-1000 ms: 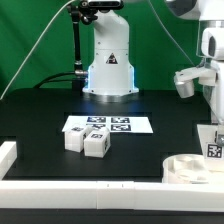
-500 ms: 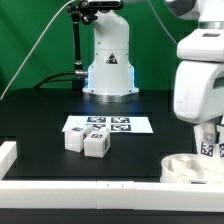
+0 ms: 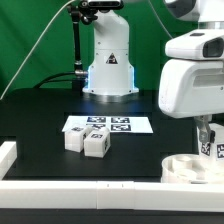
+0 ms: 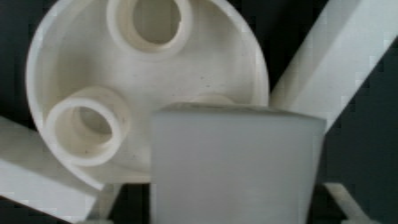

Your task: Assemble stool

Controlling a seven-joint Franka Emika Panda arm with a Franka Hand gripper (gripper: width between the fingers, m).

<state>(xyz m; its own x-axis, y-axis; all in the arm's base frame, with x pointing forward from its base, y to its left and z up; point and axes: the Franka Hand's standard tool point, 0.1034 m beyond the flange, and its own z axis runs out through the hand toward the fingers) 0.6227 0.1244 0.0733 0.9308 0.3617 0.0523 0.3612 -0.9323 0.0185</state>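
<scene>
Gripper (image 3: 205, 128) clamped on blocky white plastic leg (image 3: 209, 146), upright over low round white plastic seat (image 3: 185, 168).

Round white seat (image 4: 143, 95) on dark worktop (image 4: 18, 30), 2 oval sockets exposed. 1 blocky white leg (image 4: 240, 165) in foreground, overlapping the seat's rim. White rail (image 4: 338, 70) just beside seat.

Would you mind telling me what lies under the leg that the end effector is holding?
The round seat lies under the leg in the end effector, with two of its sockets showing. The leg covers part of the seat, so anything there cannot be seen.
</scene>
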